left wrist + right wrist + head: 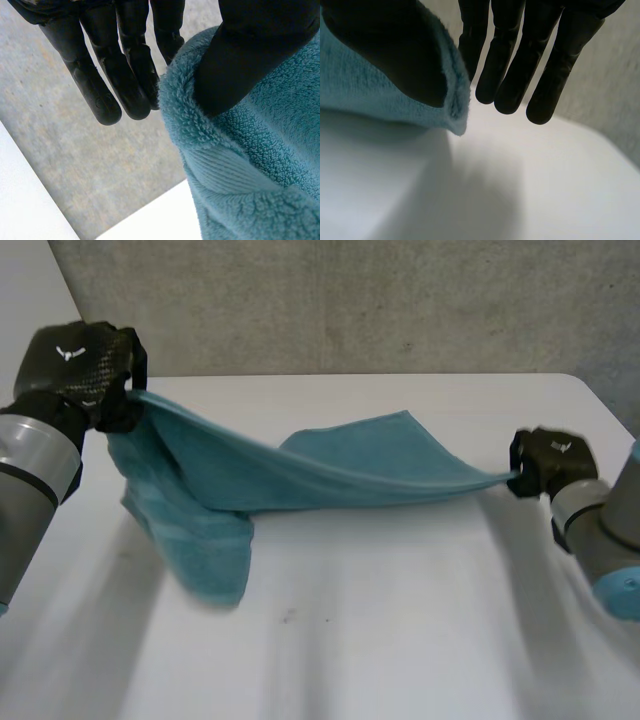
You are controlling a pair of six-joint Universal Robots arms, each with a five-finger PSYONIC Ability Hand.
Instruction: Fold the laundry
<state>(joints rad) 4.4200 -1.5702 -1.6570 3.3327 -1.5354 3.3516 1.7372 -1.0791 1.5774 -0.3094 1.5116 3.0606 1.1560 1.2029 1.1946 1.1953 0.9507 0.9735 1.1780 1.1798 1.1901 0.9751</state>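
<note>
The left hand (78, 365), raised above the white table (420, 620), pinched one end of the teal towel (300, 478) under its thumb. A fold drooped down to the table. The towel stretched across to the right hand (548, 462), which pinched a corner the same way. Each hand's back carried a small white emblem. Behind lay a grey floor (350, 300).

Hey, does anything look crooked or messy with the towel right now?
Yes. The blue towel is stretched unevenly: the left hand pinches one end high, the right hand pinches a corner low near the table, so the edge slopes. The slack hangs bunched below the left hand. No tear or spill.
</note>
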